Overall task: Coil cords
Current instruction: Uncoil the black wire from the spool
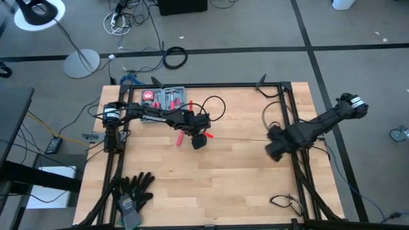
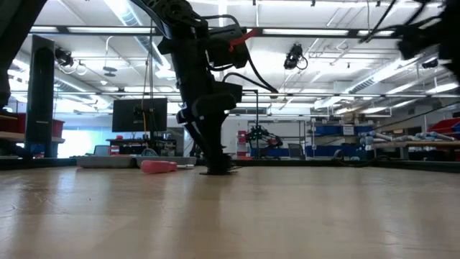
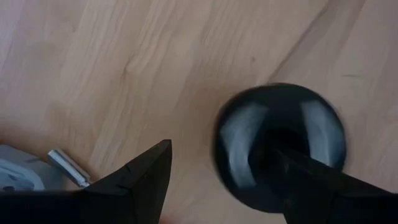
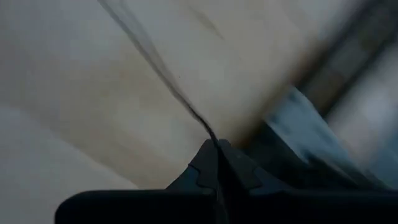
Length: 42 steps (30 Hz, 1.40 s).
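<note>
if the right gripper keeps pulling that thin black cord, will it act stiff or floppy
Probably floppy: the cord is very thin, and it looks straight only because it is stretched between the right gripper, shut on it, and the puck by the open left gripper. Slackened, it would likely sag and loop. The round puck may slide on the wooden table.

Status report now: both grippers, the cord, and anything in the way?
Left gripper open over the puck, mid-table. Right gripper shut on the cord, drawn straight between the arms. Red-handled tool lies beside the left gripper.
</note>
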Motion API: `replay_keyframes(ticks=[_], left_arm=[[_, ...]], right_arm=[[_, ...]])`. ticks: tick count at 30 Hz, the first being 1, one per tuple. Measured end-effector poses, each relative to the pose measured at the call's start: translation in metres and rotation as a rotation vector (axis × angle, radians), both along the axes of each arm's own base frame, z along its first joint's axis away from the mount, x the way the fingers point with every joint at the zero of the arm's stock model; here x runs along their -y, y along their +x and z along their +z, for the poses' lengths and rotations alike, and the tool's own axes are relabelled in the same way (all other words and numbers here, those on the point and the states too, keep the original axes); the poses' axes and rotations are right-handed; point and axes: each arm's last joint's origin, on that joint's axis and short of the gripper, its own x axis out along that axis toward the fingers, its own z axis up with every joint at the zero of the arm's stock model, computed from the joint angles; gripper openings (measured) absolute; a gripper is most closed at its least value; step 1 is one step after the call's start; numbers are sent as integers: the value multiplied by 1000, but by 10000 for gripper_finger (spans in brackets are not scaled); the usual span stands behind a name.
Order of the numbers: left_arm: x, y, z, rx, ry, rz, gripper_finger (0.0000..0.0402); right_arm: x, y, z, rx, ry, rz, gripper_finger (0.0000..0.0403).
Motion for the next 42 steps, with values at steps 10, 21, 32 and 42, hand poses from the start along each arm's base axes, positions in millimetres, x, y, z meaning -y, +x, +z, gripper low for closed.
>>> replay_keyframes(ticks=[10,21,32,42], left_arm=[[-1,-1,0,-11,19,8,257],[-1,0,0,0,20,8,257],[-1,1,0,5,22,4,257],[-1,1,0,3,18,-12,257]], right_arm=[[-9,3,6,334,-236,-47,1],[-10,90,-21,615,-291,306,16],[29,162,-82,542,-410,507,88],[78,195,-118,651,-340,614,158]])
